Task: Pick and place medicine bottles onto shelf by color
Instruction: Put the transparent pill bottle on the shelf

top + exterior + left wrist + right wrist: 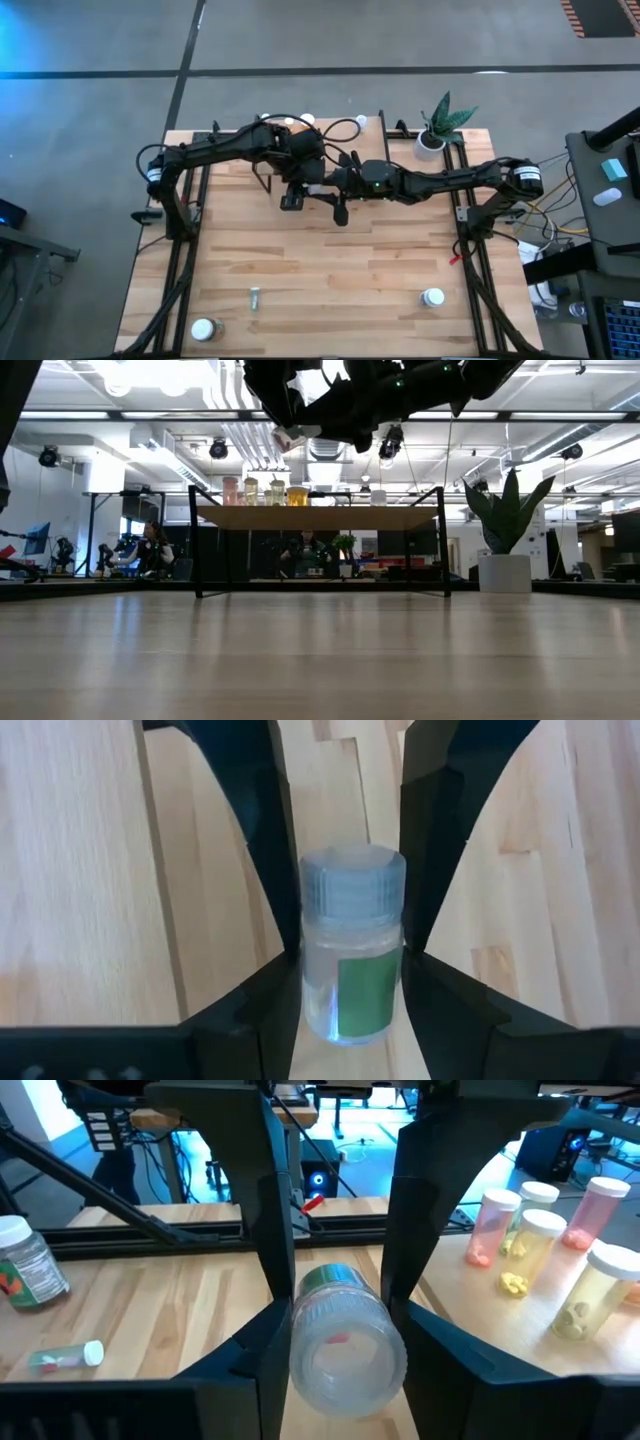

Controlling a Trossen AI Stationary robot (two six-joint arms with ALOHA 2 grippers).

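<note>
Above the middle of the wooden surface [330, 270], both arms meet near the shelf [315, 517], apparently passing a clear bottle [350, 960] between them. The left tool [345, 935] has its 2 fingers closed on the sides of that bottle, which carries a ribbed cap and a green label. The right tool [335, 1305] stands with its fingers against the sides of a clear, ribbed-cap bottle seen cap-first; whether it grips firmly cannot be told, and it may well be the same bottle. The task looks partly done: in the right wrist view, 5 bottles [545, 1250] in pink and yellow tones stand grouped on the shelf, and the low view shows a row of about 5 there, though the count is uncertain at that distance. Left on the surface near its front edge are 3 items: a white-capped bottle [203, 328], a small vial [254, 297] lying down and another white-capped bottle [433, 297]. A potted plant [440, 125] stands at the far right corner.
</note>
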